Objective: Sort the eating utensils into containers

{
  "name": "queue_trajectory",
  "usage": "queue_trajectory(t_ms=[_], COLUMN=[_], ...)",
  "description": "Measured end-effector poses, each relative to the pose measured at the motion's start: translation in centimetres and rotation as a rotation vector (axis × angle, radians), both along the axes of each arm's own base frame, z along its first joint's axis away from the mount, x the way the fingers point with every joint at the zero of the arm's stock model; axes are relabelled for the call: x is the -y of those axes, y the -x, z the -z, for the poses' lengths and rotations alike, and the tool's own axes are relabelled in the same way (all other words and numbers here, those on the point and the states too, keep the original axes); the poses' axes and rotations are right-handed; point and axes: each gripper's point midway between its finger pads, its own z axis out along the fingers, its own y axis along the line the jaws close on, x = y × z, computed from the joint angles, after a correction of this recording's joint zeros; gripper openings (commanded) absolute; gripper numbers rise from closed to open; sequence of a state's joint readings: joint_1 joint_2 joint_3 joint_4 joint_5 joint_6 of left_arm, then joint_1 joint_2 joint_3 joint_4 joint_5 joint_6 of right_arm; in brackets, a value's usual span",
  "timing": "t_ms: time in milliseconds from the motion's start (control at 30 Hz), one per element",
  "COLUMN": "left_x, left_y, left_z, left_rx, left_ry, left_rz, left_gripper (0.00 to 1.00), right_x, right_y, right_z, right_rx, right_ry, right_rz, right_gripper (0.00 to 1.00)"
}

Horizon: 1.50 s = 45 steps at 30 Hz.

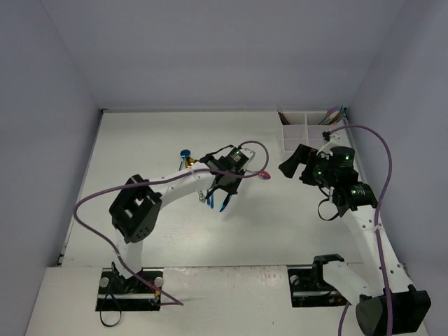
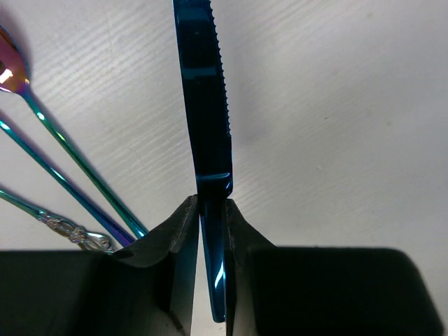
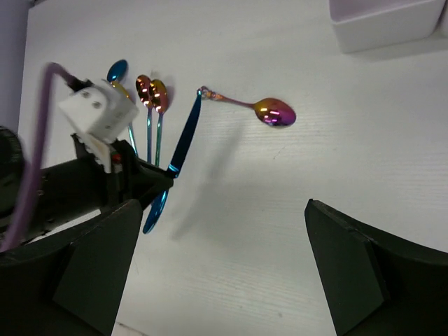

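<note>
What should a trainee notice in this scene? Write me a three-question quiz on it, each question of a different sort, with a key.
1. True or false: the left pincer is shut on a fork.
2. Choose one: the right pincer is A) open and empty, B) shut on a spoon, C) shut on a fork.
3. Fill in: the white tray stands at the far ___ corner of the table.

Key
1. False: it grips the blue knife.
2. A.
3. Right.
</note>
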State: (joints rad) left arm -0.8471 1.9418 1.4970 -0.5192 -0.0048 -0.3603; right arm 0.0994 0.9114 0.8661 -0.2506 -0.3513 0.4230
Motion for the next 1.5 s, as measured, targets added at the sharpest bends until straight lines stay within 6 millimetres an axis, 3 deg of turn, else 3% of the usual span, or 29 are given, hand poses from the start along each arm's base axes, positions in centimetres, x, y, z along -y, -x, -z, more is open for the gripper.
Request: queue_trajectory(t_ms=[233,500,767,967,1100,1167,1267,1433,1500], left_x=[1.0,2.9,4.3,5.0,5.2,5.2,5.2,5.2,5.2], left_y=[-0.5,0.0,0.7,1.0,1.0,1.0,1.0,1.0,0.8], left_z=[-7.2,-13.2,-14.8,-15.6,-15.8,-15.9,-15.9,-15.8,-15.8], left_rx=[0.176,0.273,0.281,0.291,0.294,0.296,0.298,0.300,0.303], left_ry=[0.193,0.383,0.448,0.478,0.484,0.486,0.485,0.481,0.479], left_rz=[0.049,0.126,0.181,0.209,0.218,0.220,0.224,0.222,0.219], left_gripper=[0.00,0.00,0.00,0.00,0.00,0.00,0.00,0.00,0.08], right_x=[-2.2,-4.5,-7.3,-9.6,-10.3,-10.5,-10.8,-11.7,-11.7], right_y=[-0.7,-2.6,-4.4,-5.6,-6.3,-6.4,-6.3,-6.4,-6.4], right_z=[1.3,-0.1,-1.8,-1.6,-0.5,-0.1,-0.1,-1.3,-1.3], right_rx=[-0.094,-0.082,-0.029,-0.027,-0.043,-0.050,-0.048,-0.010,-0.006], right_ry=[-0.101,-0.195,-0.235,-0.225,-0.211,-0.205,-0.202,-0.207,-0.202], right_rz=[-0.076,-0.155,-0.240,-0.293,-0.301,-0.303,-0.311,-0.338,-0.337], right_gripper=[1.00,0.95,0.83,0.64,0.35,0.15,0.00,0.00,0.00])
